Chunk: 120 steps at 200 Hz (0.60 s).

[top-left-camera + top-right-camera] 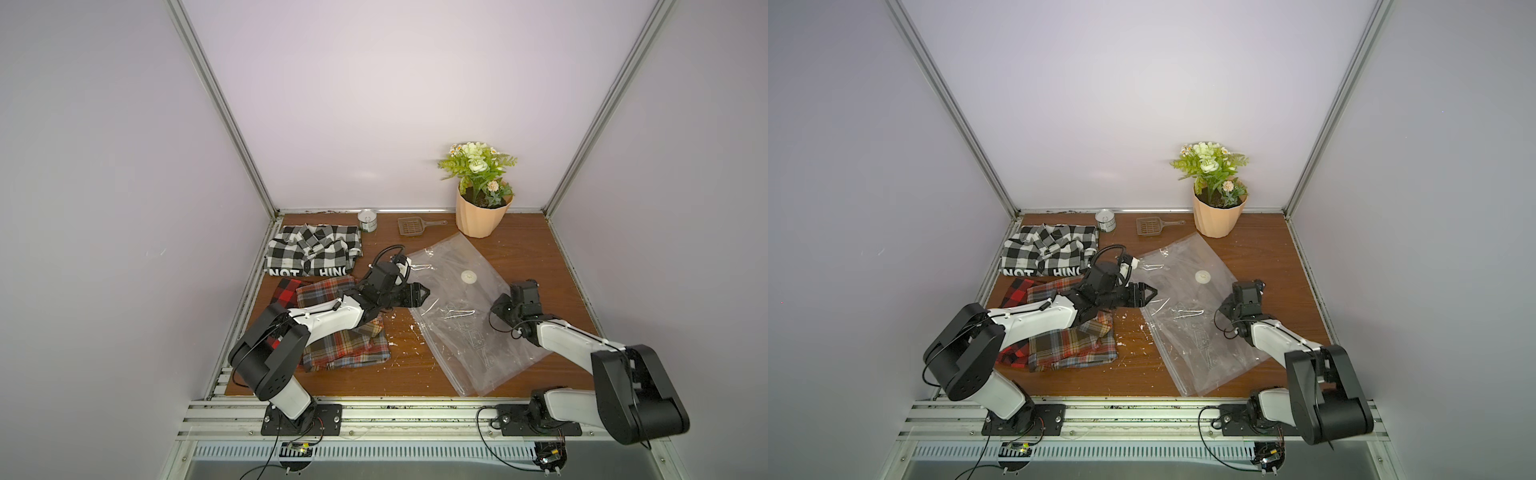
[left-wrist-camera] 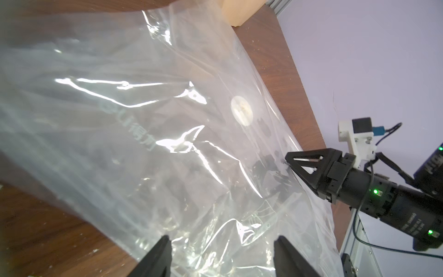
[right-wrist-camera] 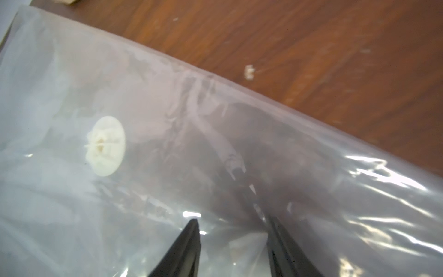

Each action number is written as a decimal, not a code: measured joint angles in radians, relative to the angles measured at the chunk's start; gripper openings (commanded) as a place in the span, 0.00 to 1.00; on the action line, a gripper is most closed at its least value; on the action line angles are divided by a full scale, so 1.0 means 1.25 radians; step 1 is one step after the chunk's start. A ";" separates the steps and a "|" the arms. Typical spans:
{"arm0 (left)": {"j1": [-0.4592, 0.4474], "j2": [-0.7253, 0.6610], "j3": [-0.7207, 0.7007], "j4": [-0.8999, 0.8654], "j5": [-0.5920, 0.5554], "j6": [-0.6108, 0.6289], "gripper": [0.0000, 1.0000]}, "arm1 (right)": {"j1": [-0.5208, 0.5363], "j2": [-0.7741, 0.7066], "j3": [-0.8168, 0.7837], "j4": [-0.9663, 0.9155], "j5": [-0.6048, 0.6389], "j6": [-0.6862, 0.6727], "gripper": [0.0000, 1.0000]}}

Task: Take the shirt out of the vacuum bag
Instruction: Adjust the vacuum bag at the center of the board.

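The vacuum bag lies flat on the brown table, clear and crinkled, with its round white valve facing up. I see nothing inside it. A brown-orange plaid shirt lies left of the bag, partly under my left arm. My left gripper is open at the bag's left edge, with plastic below its spread fingers. My right gripper is over the bag's right side. Its fingers stand apart, tips at the plastic. Its black finger also shows in the left wrist view.
A black-and-white checked shirt lies at the back left, and a red-black checked one peeks out beside the plaid. A tin can, a brown scoop and a potted plant line the back wall. White crumbs dot the table.
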 measured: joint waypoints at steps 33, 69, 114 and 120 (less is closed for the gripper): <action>0.000 0.006 0.000 0.003 0.001 -0.004 0.69 | -0.095 -0.127 -0.063 -0.064 0.035 0.037 0.52; 0.000 -0.025 0.000 -0.031 -0.010 -0.003 0.69 | -0.149 -0.204 -0.086 -0.067 -0.026 0.025 0.52; 0.045 -0.232 -0.028 -0.110 -0.028 -0.008 0.70 | -0.008 -0.243 -0.041 0.019 -0.204 -0.037 0.51; 0.060 -0.264 -0.034 -0.122 -0.034 -0.009 0.70 | 0.034 -0.231 -0.024 0.030 -0.222 -0.042 0.51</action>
